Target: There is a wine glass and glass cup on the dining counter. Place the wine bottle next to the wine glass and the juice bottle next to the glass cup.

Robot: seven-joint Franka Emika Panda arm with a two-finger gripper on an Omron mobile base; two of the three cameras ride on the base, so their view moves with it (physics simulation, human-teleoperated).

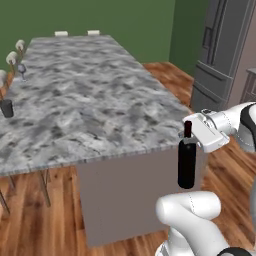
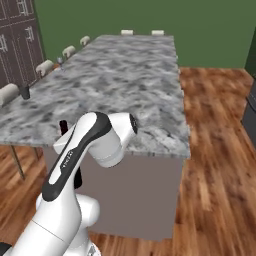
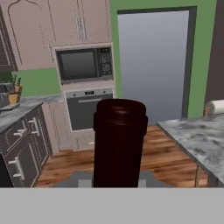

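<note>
My gripper [image 1: 190, 136] is shut on the neck of the wine bottle [image 1: 187, 166], a tall dark bottle with a dark red top, hanging upright in the air just off the near right corner of the dining counter [image 1: 95, 100]. The hand view looks at the bottle's top [image 3: 119, 144] from close up. Behind my arm, the bottle's top [image 2: 63, 126] peeks out in the right base view. The glass cup [image 1: 6, 108], a short dark tumbler, stands at the counter's left edge, and the clear wine glass [image 1: 21, 70] stands farther back along that edge. The juice bottle is out of view.
White-cushioned stools [image 1: 11, 57] line the counter's left side. A grey fridge [image 1: 220, 55] stands at the right, past open wooden floor. The hand view faces a wall oven and microwave [image 3: 83, 65], dark cabinets [image 3: 22, 144] at left, and a marbled corner [image 3: 201, 140] at right.
</note>
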